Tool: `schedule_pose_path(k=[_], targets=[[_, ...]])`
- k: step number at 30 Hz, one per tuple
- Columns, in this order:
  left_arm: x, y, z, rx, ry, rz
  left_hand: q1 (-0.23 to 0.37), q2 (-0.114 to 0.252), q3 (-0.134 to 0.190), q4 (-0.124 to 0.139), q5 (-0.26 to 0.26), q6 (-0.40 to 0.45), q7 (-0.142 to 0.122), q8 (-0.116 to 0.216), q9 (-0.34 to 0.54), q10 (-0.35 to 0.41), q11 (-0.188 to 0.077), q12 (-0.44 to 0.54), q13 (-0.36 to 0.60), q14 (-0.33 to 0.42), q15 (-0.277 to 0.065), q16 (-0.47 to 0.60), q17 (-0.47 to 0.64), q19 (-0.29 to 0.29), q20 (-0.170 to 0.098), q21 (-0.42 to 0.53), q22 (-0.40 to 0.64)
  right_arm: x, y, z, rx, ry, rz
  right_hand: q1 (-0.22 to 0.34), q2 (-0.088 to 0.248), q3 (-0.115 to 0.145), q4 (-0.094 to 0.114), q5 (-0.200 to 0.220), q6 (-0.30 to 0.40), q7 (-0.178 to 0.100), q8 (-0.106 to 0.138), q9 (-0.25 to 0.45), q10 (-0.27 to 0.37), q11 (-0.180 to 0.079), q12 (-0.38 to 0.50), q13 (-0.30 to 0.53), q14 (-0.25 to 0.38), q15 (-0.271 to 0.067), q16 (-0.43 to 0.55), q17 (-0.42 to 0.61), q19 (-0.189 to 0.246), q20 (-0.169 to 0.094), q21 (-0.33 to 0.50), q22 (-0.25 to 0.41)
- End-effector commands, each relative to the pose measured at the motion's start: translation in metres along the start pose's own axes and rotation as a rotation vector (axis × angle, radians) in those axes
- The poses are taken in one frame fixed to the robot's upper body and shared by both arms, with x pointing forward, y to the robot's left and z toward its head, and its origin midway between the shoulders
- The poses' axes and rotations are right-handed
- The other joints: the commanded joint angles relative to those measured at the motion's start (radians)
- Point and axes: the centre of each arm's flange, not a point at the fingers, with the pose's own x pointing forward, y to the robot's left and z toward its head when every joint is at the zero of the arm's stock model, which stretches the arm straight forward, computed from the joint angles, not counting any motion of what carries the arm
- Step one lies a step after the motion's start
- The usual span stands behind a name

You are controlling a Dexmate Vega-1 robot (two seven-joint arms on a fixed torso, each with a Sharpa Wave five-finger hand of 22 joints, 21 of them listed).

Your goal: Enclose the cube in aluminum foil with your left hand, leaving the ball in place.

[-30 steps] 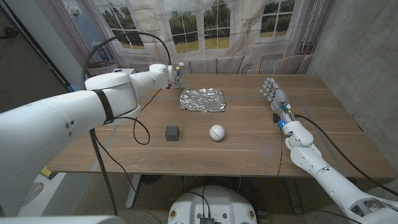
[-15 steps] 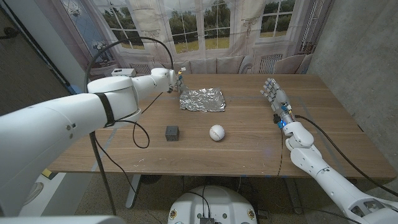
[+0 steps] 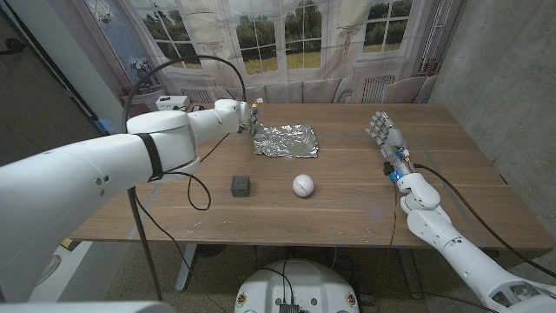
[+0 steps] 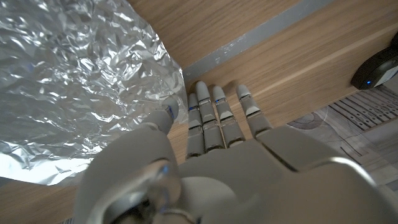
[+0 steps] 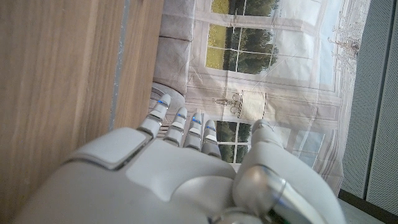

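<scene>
A crumpled sheet of aluminium foil lies at the far middle of the table. Nearer me sit a small dark cube and, to its right, a white ball, both apart from the foil. My left hand is down at the foil's far left corner. In the left wrist view its fingers reach out straight beside the foil, with the thumb tip against the foil's edge and nothing gripped. My right hand stands at the right of the table, fingers straight and apart, holding nothing.
The table's far edge runs just behind the foil, with cushions and windows beyond. A black cable hangs from my left arm over the table's left part. Bare wood lies between the ball and my right hand.
My left hand has moved a little to the right, up to the foil's far left corner. The cube, the ball and my right hand have stayed put.
</scene>
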Motion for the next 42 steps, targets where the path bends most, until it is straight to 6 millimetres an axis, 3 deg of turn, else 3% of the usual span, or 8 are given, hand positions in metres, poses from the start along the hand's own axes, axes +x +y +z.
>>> schedule_pose_path(k=[1, 4, 9, 15, 17, 20, 32, 42], targets=[[0.001, 0.004, 0.007, -0.149, 0.016, 0.111, 0.093, 0.0, 0.059, 0.003, 0.007, 0.106, -0.031, 0.03, 0.022, 0.074, -0.032, 0.057, 0.042, 0.073, -0.042, 0.06, 0.049, 0.045, -0.01, 0.045, 0.009, -0.001, -0.005, -0.003, 0.004, 0.009, -0.012, -0.003, -0.003, 0.003, 0.009, -0.002, 0.009, -0.002, 0.002, 0.001, 0.011, 0.001, 0.0, 0.0, 0.002, 0.009, 0.002, 0.004, 0.007, -0.002, -0.002, 0.001], [0.001, 0.003, 0.008, -0.18, 0.04, 0.103, 0.094, -0.024, 0.046, 0.01, -0.002, 0.096, -0.024, 0.02, 0.023, 0.083, -0.04, 0.068, 0.052, 0.09, -0.044, 0.077, 0.065, 0.056, -0.017, 0.059, 0.012, -0.001, -0.005, -0.005, 0.007, 0.009, -0.017, -0.005, -0.003, 0.003, 0.01, -0.001, 0.01, -0.002, 0.003, 0.001, 0.01, 0.003, 0.0, 0.0, 0.002, 0.009, 0.002, 0.004, 0.007, -0.002, -0.002, 0.001], [0.0, 0.001, 0.016, -0.193, 0.05, 0.085, -0.03, -0.109, -0.062, 0.039, -0.035, -0.129, 0.014, -0.093, 0.008, -0.127, 0.015, -0.024, 0.053, -0.054, 0.025, -0.006, 0.048, -0.013, 0.004, 0.06, 0.012, -0.003, -0.007, -0.007, 0.014, 0.004, -0.024, -0.01, -0.003, 0.002, 0.012, -0.001, 0.011, -0.003, 0.002, 0.001, 0.01, 0.009, -0.001, 0.0, 0.003, 0.009, 0.002, 0.004, 0.008, 0.0, -0.003, 0.001], [-0.001, -0.001, 0.023, -0.22, 0.079, 0.083, 0.117, -0.041, -0.036, -0.052, -0.016, 0.195, -0.027, 0.026, 0.044, 0.13, -0.056, 0.123, 0.11, 0.176, -0.065, 0.114, 0.1, 0.069, -0.012, 0.138, 0.014, -0.005, -0.008, -0.007, 0.021, -0.002, -0.03, -0.014, -0.004, 0.001, 0.014, -0.001, 0.011, -0.003, 0.002, 0.001, 0.015, 0.011, 0.001, 0.0, 0.004, 0.01, 0.003, 0.005, 0.009, 0.001, -0.004, 0.001], [-0.001, 0.002, 0.023, -0.226, 0.055, 0.079, 0.007, -0.127, -0.131, -0.002, -0.04, 0.105, -0.006, -0.023, 0.053, 0.058, -0.034, 0.129, 0.14, 0.129, -0.041, 0.089, 0.111, 0.037, -0.006, 0.143, 0.014, -0.006, -0.008, -0.005, 0.016, -0.007, -0.032, -0.015, -0.004, 0.001, 0.015, -0.001, 0.012, -0.004, 0.002, 0.001, 0.015, 0.011, 0.001, 0.0, 0.004, 0.01, 0.002, 0.005, 0.009, 0.001, -0.004, 0.001], [-0.001, 0.006, 0.027, -0.198, 0.047, 0.086, -0.062, -0.157, -0.167, 0.021, -0.044, 0.054, 0.007, -0.057, 0.045, -0.011, -0.006, 0.113, 0.147, 0.086, -0.012, 0.05, 0.102, 0.021, 0.004, 0.145, 0.013, -0.006, -0.009, -0.003, 0.013, -0.015, -0.033, -0.017, -0.003, 0.0, 0.016, 0.0, 0.012, -0.004, 0.002, 0.001, 0.016, 0.01, 0.001, 0.0, 0.007, 0.011, 0.004, 0.005, 0.012, 0.001, -0.004, 0.001], [0.0, 0.001, 0.042, -0.166, -0.008, 0.097, -0.062, -0.123, -0.144, 0.009, -0.025, -0.031, 0.021, -0.099, 0.029, -0.072, 0.022, 0.083, 0.14, 0.035, 0.022, 0.002, 0.087, -0.023, 0.031, 0.14, 0.01, -0.019, -0.009, -0.008, 0.031, -0.022, -0.053, -0.025, -0.001, 0.0, 0.02, 0.001, 0.017, -0.005, 0.004, 0.001, 0.021, 0.016, 0.002, 0.0, 0.018, 0.015, 0.007, 0.006, 0.02, 0.004, -0.004, 0.002], [0.0, -0.005, 0.048, -0.101, -0.053, 0.06, -0.03, -0.079, -0.118, -0.022, 0.006, 0.123, 0.034, -0.053, 0.018, 0.031, 0.02, 0.138, 0.158, 0.116, 0.014, 0.038, 0.108, -0.024, 0.04, 0.156, 0.01, -0.03, -0.009, -0.005, 0.032, -0.045, -0.075, -0.034, 0.001, -0.001, 0.026, 0.002, 0.026, -0.006, 0.006, 0.001, 0.028, 0.019, 0.004, 0.0, 0.03, 0.016, 0.012, 0.008, 0.028, 0.006, -0.003, 0.002]])
